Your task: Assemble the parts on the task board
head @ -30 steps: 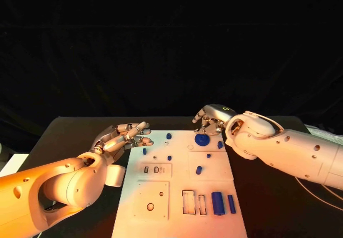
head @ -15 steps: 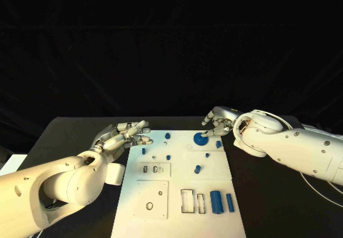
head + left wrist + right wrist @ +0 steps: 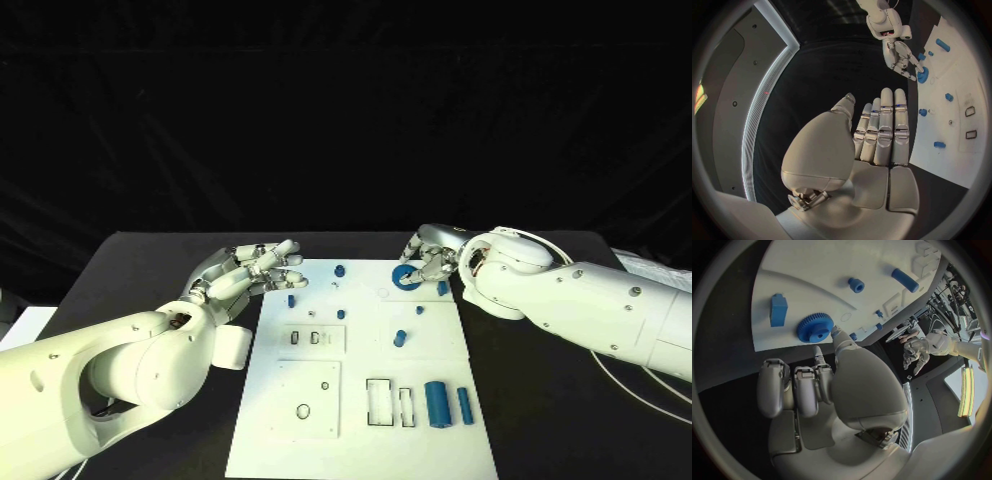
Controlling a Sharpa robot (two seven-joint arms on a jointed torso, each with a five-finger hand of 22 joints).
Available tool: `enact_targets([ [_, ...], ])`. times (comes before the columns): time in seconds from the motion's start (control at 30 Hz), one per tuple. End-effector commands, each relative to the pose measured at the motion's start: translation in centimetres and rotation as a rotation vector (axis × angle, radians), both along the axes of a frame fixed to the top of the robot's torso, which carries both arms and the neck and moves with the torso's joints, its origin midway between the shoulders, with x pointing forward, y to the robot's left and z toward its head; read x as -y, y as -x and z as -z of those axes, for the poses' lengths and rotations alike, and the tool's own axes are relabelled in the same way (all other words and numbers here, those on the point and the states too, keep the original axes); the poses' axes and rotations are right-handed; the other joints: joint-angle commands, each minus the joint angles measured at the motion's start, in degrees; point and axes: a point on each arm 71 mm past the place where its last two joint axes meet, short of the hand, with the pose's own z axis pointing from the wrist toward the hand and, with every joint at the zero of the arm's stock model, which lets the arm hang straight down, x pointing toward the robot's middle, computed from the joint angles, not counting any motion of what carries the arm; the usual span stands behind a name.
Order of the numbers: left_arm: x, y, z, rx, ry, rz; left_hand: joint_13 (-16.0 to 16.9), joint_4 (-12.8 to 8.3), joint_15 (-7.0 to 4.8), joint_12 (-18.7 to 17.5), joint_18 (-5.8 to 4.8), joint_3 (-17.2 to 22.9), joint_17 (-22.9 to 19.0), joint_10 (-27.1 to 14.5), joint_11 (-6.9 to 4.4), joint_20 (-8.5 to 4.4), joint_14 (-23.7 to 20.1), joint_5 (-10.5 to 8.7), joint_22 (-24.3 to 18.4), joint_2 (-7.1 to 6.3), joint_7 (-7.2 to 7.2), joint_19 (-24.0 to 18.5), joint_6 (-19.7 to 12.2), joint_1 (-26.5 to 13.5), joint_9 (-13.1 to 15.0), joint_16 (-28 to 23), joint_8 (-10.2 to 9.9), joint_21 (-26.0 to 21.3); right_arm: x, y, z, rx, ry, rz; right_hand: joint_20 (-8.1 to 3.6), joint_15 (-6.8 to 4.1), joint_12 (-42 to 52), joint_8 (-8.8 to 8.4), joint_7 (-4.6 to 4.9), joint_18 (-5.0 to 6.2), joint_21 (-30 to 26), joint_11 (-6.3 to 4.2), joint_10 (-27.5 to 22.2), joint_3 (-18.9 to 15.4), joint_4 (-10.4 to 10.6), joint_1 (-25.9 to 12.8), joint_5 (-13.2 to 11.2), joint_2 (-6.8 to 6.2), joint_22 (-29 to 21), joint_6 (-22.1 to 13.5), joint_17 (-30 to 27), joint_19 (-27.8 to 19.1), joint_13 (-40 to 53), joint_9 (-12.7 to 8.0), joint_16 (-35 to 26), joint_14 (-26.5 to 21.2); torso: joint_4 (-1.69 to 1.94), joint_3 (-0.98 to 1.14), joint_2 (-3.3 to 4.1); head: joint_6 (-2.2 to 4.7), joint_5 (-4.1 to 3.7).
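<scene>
Head view has the white task board [image 3: 361,380] lying lengthwise down the middle of the black table [image 3: 144,270], and the right hand [image 3: 428,262] is at its far right corner, fingertips down at the blue gear [image 3: 405,277]. Right wrist view shows that gear [image 3: 814,327] lying flat on the board with a fingertip [image 3: 837,333] right at its toothed rim, the other fingers [image 3: 795,390] bent and apart; whether it is truly pinched or just touched, I cannot tell. A blue block [image 3: 779,309] sits just beside the gear, apart from it. Over on the other side, the left hand [image 3: 245,275] hovers by the board's far left edge, fingers stretched out together, holding nothing. Left wrist view confirms it: straight fingers [image 3: 882,130], empty palm. Near the robot, two blue cylinders [image 3: 449,405] lie side by side next to rectangular slots [image 3: 392,405]
</scene>
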Motion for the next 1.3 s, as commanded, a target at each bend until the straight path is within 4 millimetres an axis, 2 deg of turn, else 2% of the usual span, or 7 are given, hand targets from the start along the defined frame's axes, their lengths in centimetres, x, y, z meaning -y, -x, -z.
enact_targets([
  [0.03,0.21,0.01,-0.12,0.005,0.014,0.020,-0.06,-0.29,-0.04,-0.26,0.58,0.04,0.08,-0.35,-0.07,0.41,-0.34,-0.36,-0.07,-0.13,0.27,-0.02,-0.06,0.29,-0.04,-0.20,-0.30,-0.38,-0.11,0.01,0.27,0.004,0.049,-0.013,-0.06,0.45,0.53,0.34,0.00,-1.18,0.51,0.21,2.97,-0.22,-0.27,0.69,0.16,0.19,0.41,0.65,9.42,0.52,9.00,0.07,0.36,4.93,0.18,-0.02,0.01,-0.12,-0.08],
  [0.73,0.10,-0.10,-0.04,0.000,0.011,0.018,-0.06,-0.40,0.00,-0.31,0.59,0.03,0.28,-0.40,-0.03,0.46,-0.44,-0.37,-0.14,-0.16,0.31,-0.11,-0.06,0.33,-0.01,-0.38,-0.38,-0.46,0.24,0.03,0.43,0.017,0.071,-0.012,-0.04,0.45,1.87,0.76,-0.03,-1.41,1.18,0.19,3.63,0.16,-1.04,1.56,0.40,0.92,1.67,1.20,10.07,1.00,10.41,0.08,0.67,5.04,0.61,-0.09,0.00,-0.35,-0.59],
  [1.3,-0.04,-0.14,0.00,-0.002,0.009,0.016,-0.05,-0.43,0.01,-0.32,0.60,0.05,0.33,-0.41,-0.02,0.47,-0.45,-0.36,-0.15,-0.14,0.32,-0.12,-0.06,0.37,-0.01,-0.41,-0.40,-0.48,0.61,0.44,0.59,0.013,0.081,-0.018,-0.03,0.47,2.24,0.83,-0.01,-1.50,1.42,0.20,3.82,0.29,-1.47,1.96,0.47,0.97,2.14,1.28,10.30,1.18,10.80,0.06,0.78,5.08,0.79,-0.09,0.00,-0.52,-0.73],
])
